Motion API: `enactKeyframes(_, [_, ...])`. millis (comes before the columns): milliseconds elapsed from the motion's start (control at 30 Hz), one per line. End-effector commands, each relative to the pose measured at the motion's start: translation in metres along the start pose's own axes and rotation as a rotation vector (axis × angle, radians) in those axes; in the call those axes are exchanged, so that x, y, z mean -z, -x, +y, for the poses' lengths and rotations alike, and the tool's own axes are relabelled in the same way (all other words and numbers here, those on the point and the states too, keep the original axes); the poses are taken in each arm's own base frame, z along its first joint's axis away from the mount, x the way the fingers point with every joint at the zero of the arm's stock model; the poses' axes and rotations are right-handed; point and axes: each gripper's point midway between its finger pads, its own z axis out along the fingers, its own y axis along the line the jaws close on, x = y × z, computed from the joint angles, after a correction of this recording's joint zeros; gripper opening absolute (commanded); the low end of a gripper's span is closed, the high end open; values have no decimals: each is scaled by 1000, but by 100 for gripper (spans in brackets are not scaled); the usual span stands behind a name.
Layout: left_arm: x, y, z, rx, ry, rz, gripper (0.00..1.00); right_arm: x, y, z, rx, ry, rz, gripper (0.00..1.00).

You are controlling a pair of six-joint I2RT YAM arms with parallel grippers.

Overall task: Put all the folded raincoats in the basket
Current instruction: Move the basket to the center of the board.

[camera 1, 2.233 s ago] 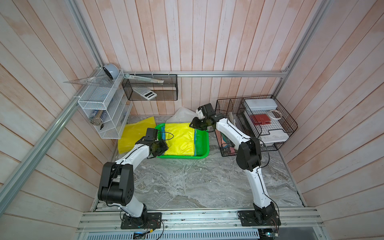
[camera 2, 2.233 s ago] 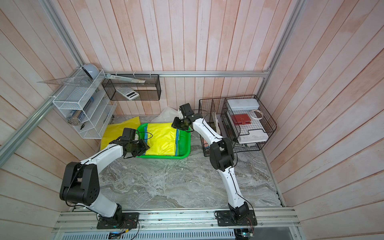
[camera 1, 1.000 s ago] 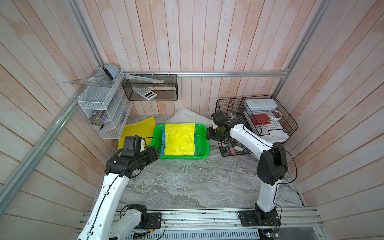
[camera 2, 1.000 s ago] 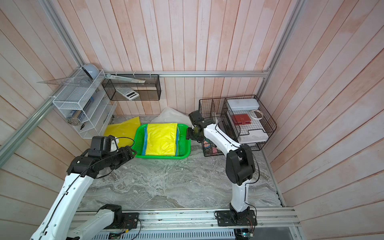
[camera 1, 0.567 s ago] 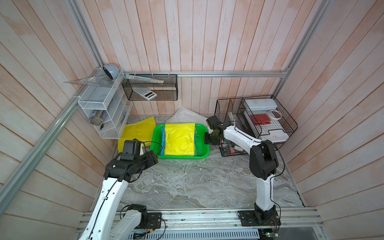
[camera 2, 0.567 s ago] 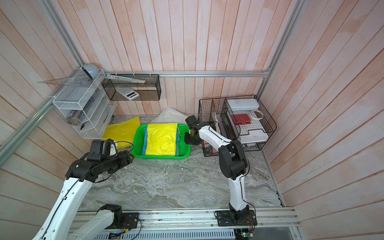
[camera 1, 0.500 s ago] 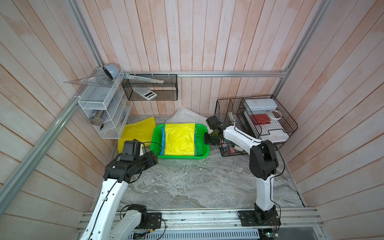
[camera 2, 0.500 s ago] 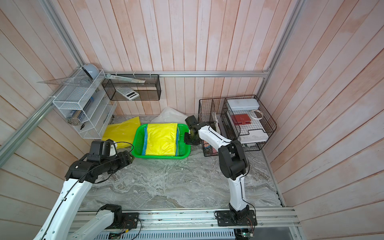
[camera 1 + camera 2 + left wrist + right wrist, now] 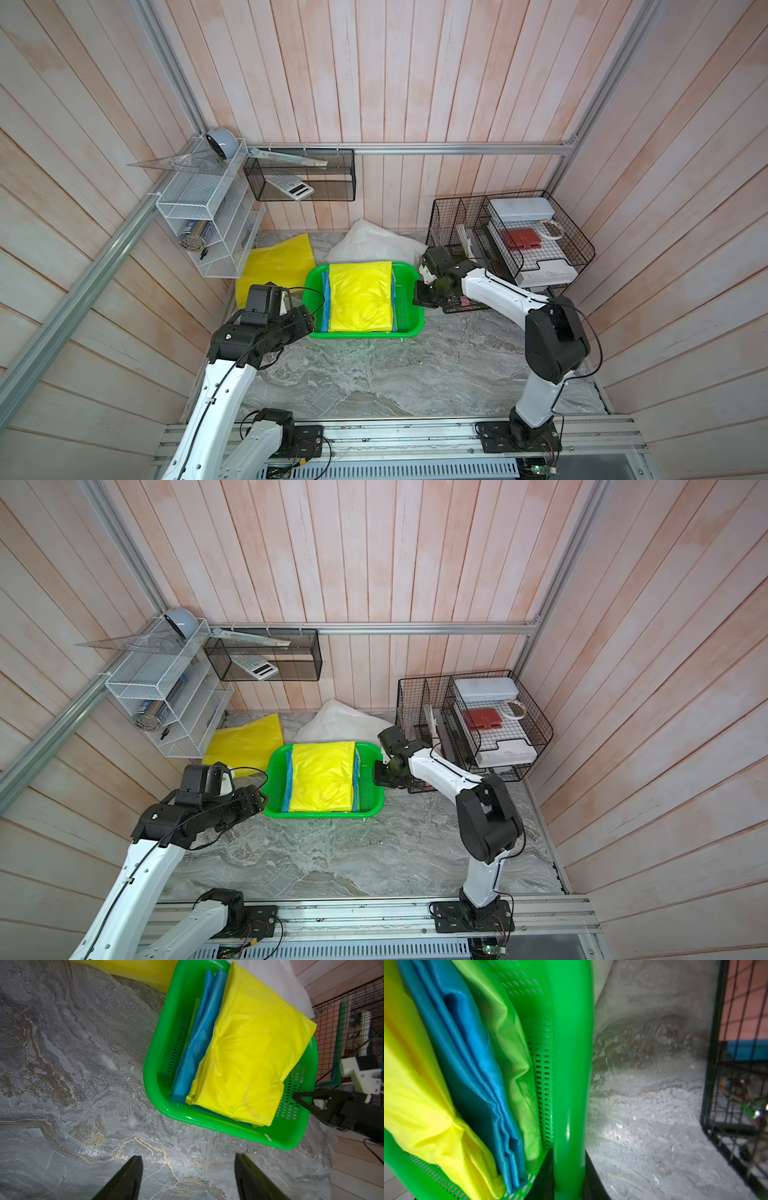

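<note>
While raincoat lies in basket near worktop's back edge, we note right gripper clamped on its rim | left gripper spread, beside basket.

No text, label, brand or number can be read in any view. The keys of the calculator are shown too small to be made out.
</note>
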Motion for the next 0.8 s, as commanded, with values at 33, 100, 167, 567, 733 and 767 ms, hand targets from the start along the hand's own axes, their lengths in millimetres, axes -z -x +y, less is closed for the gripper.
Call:
enactKeyframes(33, [-1,-3,3,-4,-3,-9,75,13,-30,10,24,68,0,0])
enactKeyframes(100, [-2,-2,3,-4,1,-7,75,16,-44,8,31,64,15,0])
enactKeyframes(167, [-3,-2,3,-4,3,-5,75,19,-59,3,25,56,25,0])
enactKeyframes(567, [-6,-2,1,6,-12,-5,75,20,-112,-17,-19,43,42,1])
enactKeyframes(733, [-10,4,-4,13,-28,-7,75,27,-113,-16,14,23,56,39])
enactKeyframes(767, [-10,7,-6,13,-29,-8,75,30,-112,-17,28,7,56,46])
